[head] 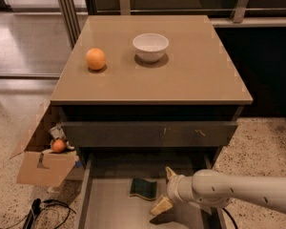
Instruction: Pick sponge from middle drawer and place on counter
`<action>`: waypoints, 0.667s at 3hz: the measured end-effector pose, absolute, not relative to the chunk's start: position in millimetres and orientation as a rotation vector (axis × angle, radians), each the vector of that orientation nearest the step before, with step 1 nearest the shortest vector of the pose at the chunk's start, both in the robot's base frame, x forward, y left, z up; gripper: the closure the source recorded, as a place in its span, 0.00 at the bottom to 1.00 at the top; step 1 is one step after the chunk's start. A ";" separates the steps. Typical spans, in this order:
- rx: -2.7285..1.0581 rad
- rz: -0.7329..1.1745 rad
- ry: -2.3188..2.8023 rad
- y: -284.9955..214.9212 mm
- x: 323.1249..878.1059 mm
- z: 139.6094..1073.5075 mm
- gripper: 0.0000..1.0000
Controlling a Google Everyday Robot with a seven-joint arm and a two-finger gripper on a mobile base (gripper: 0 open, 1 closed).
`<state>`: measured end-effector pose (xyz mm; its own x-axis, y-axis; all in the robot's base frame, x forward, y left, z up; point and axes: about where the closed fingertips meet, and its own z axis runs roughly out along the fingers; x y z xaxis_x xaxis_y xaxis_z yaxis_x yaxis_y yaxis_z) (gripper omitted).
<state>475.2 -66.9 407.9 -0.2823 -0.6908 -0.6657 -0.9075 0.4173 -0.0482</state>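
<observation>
The sponge point(143, 189) lies dark green face up on the grey floor of the open middle drawer point(107, 204), near its back. My gripper point(165, 190) is down in the drawer just right of the sponge, open and empty; its pale fingers point(160, 205) point left toward the sponge, apart from it. The white arm enters from the lower right. The tan counter point(152, 80) lies above.
An orange point(95, 59) and a white bowl point(150, 46) stand on the counter's back half. A dark drawer front point(148, 133) is above the open drawer. A cardboard box point(45, 163) with a small orange fruit sits on the floor at left, beside black cables.
</observation>
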 end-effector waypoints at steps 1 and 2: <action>-1.381 0.446 2.031 -48.7 490.3 398.1 0.00; -1.401 0.480 2.021 -29.5 491.9 382.5 0.00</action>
